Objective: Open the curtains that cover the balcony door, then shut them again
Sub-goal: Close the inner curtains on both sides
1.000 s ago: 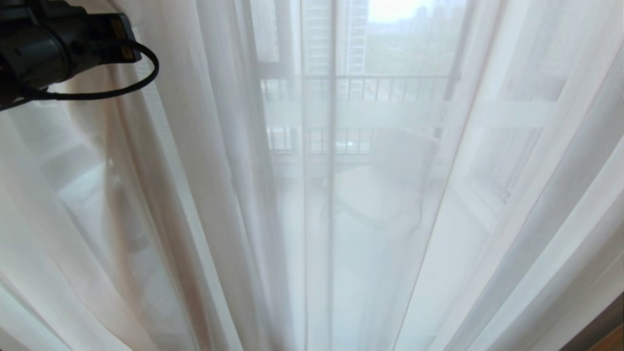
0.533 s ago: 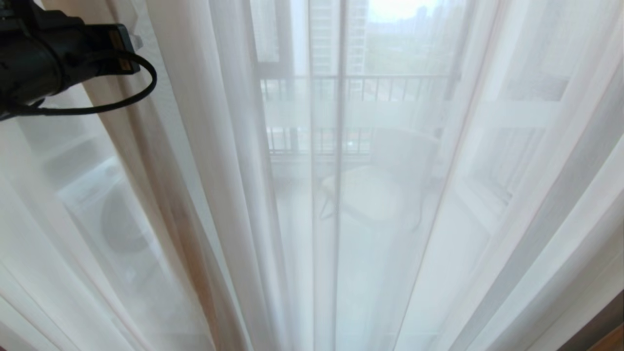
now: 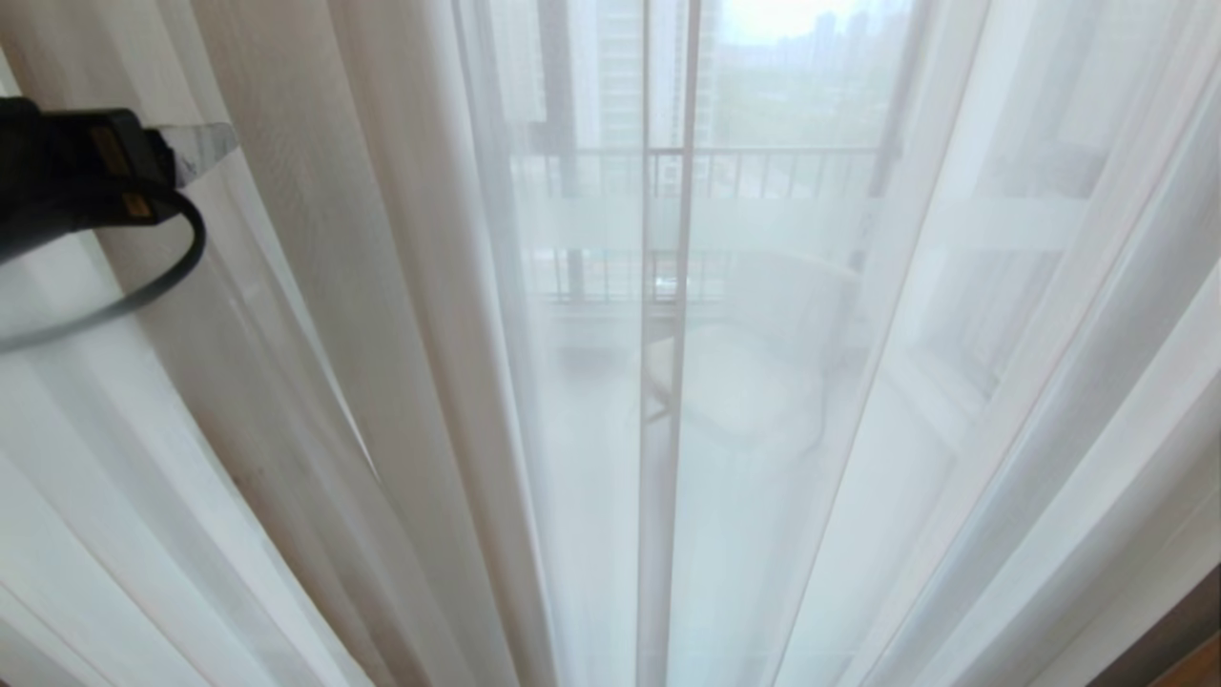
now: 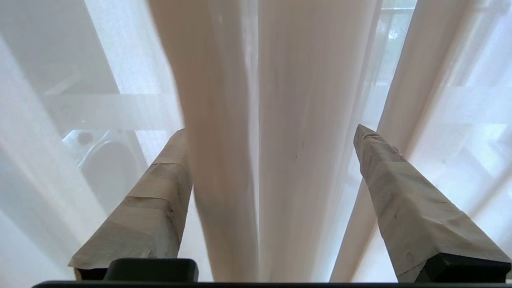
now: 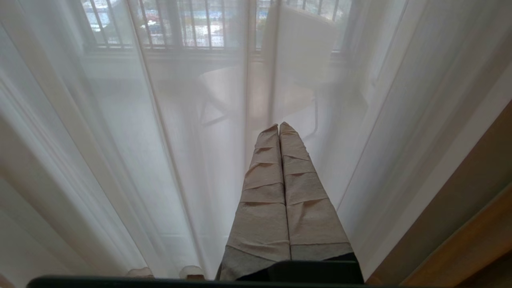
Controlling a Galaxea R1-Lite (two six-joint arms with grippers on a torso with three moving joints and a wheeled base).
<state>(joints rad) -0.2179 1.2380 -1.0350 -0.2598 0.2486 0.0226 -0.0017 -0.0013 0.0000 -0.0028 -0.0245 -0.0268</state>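
Note:
The curtains point(image 3: 401, 334) hang shut across the whole head view, thin white sheers with a beige-tinted fold at the left. Through them the balcony door shows only dimly, as a frosted white band point(image 3: 763, 224). My left arm point(image 3: 67, 181) reaches in from the upper left. The left gripper point(image 4: 271, 130) is open, its taped fingers point(image 4: 404, 200) wide apart on either side of a hanging beige fold point(image 4: 256, 140) without pinching it. My right gripper point(image 5: 279, 126) is shut on nothing and points at the sheers point(image 5: 160, 140).
A pale chair point(image 3: 754, 382) and a barred railing point(image 3: 763, 172) show faintly behind the sheers. A round-doored white machine point(image 4: 104, 168) sits behind the fabric on the left. A brown wooden edge point(image 3: 1192, 658) runs along the lower right corner.
The left gripper has opened and let the fold go. The left arm has dropped lower and drawn back to the left. The curtain folds and middle seam have swung to the right.

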